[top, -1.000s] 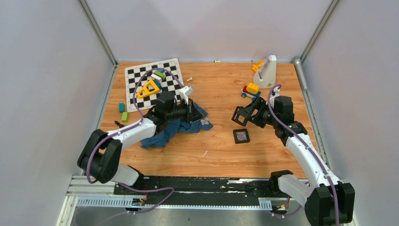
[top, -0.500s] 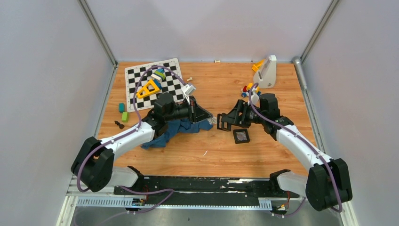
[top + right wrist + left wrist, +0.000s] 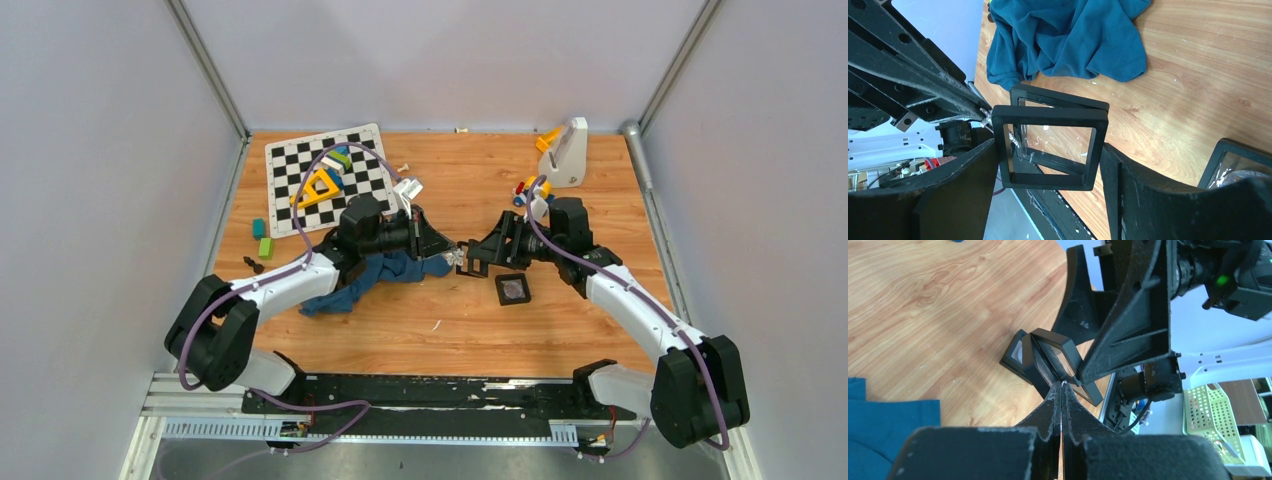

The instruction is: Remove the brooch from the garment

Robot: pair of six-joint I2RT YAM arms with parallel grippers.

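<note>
The teal garment lies crumpled on the wooden table left of centre; it also shows at the top of the right wrist view. My left gripper is past the garment's right edge, its fingers pressed shut on a tiny silvery brooch at their tips. My right gripper is shut on an open hinged black square box, held above the table. The left fingertips touch the box's left corner. The box also shows in the left wrist view.
A second black square box lies on the table just below my right gripper. The chequered board with coloured blocks is at the back left. A white stand and toy bricks are at the back right.
My left gripper has moved right, off the garment, with its fingers shut. My right gripper has swung left with the open box until the two meet at mid-table.
</note>
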